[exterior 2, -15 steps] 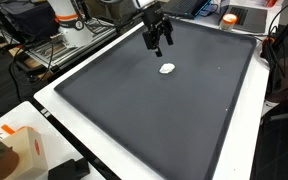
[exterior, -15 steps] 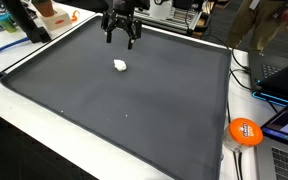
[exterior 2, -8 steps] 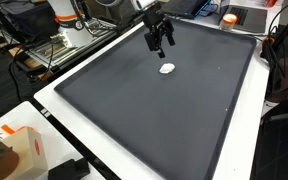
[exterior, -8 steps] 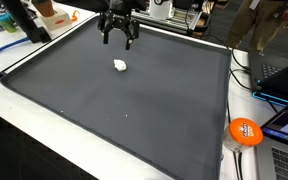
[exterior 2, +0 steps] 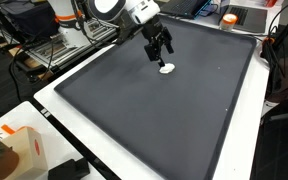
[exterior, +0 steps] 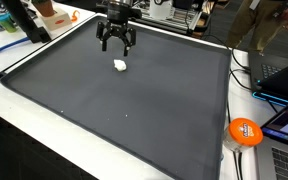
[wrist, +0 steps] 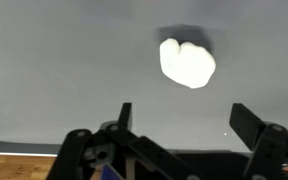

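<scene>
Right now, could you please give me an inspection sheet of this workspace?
Surface: dark mat on a white table, flat, no spills seen.
Job's things: one small white lump lying on the mat.
Clutter: clear jar with an orange lid off the mat, on the table.
Grippers: gripper open, above the mat close to the lump, not touching it, holding nothing.
Cables: dark cables beside the mat's edge.
Surroundings: laptop; orange-and-white box.

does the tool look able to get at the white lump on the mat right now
Probably yes. The tool hangs open close to the white lump, which lies alone on the dark mat. In the wrist view the lump sits in line with the gap between the fingers, with nothing in the way.
</scene>
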Available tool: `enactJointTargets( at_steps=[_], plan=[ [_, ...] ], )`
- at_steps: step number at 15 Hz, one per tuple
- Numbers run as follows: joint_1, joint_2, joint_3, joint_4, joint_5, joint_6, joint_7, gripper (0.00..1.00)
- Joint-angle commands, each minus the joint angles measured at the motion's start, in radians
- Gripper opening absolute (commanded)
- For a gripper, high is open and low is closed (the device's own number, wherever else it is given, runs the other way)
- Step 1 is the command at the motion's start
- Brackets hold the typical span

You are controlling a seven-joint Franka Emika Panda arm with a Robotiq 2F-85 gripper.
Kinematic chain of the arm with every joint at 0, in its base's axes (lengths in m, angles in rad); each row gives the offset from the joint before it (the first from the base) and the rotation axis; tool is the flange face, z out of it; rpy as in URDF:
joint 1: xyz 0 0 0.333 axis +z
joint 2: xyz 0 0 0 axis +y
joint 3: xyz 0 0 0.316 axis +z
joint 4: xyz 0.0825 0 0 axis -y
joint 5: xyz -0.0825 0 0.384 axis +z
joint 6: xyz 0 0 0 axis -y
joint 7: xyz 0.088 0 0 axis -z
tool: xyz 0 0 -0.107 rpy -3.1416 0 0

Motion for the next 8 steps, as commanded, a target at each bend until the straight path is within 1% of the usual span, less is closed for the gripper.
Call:
enactJointTargets(
  at_steps=[1, 3, 5, 6, 8],
  plan=[
    [0.014, 0.015, -0.012, 0.0, 0.009, 0.008, -0.003, 1.0],
    [0.033, 0.036, -0.024, 0.001, 0.021, 0.015, -0.007, 1.0],
    [0.036, 0.041, -0.026, 0.003, 0.024, 0.017, -0.007, 1.0],
    [0.027, 0.051, -0.018, 0.008, 0.01, 0.053, -0.015, 1.0],
    [0.062, 0.062, -0.055, 0.019, 0.024, 0.088, -0.062, 1.0]
  ],
)
